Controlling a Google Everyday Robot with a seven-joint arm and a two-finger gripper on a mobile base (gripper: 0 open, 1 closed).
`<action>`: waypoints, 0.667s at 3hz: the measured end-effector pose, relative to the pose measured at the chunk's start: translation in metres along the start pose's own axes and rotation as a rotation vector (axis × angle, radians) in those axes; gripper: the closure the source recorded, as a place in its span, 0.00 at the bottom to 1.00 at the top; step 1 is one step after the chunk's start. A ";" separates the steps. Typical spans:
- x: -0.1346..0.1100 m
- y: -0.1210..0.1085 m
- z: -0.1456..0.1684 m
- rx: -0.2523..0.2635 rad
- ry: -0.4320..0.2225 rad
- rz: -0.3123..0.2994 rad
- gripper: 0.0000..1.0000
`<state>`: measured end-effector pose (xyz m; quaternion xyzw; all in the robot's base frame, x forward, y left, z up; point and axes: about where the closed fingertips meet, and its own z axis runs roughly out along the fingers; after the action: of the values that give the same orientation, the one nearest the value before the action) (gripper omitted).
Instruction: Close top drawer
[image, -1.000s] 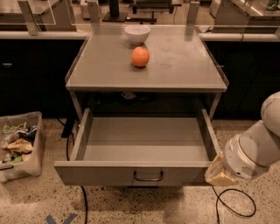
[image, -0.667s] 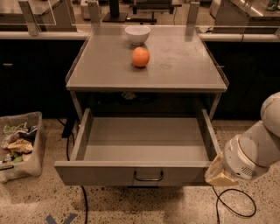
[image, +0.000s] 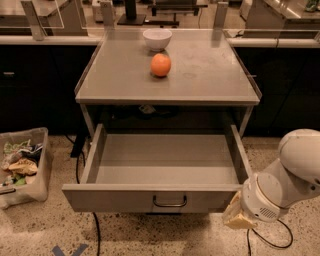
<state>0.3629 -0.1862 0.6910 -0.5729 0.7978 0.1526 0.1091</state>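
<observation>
The top drawer (image: 160, 197) is a wide shallow grey metal drawer, pulled far out from under the grey table and empty inside. Its flat front panel carries a small dark loop handle (image: 170, 201) at the centre. My gripper (image: 237, 217) is at the lower right, right by the right end of the drawer front. Only its yellowish tip shows below the white arm (image: 285, 182).
On the tabletop (image: 215, 70) stand an orange (image: 160, 64) and a white bowl (image: 157, 38). A bin of rubbish (image: 20, 165) sits on the floor at the left. Black cables (image: 270, 242) lie on the speckled floor. Dark counters run behind.
</observation>
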 end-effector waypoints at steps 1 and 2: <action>0.000 0.000 0.000 0.000 0.000 0.000 1.00; -0.017 -0.012 0.014 -0.001 -0.042 0.000 1.00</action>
<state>0.3793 -0.1694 0.6821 -0.5698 0.7952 0.1650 0.1255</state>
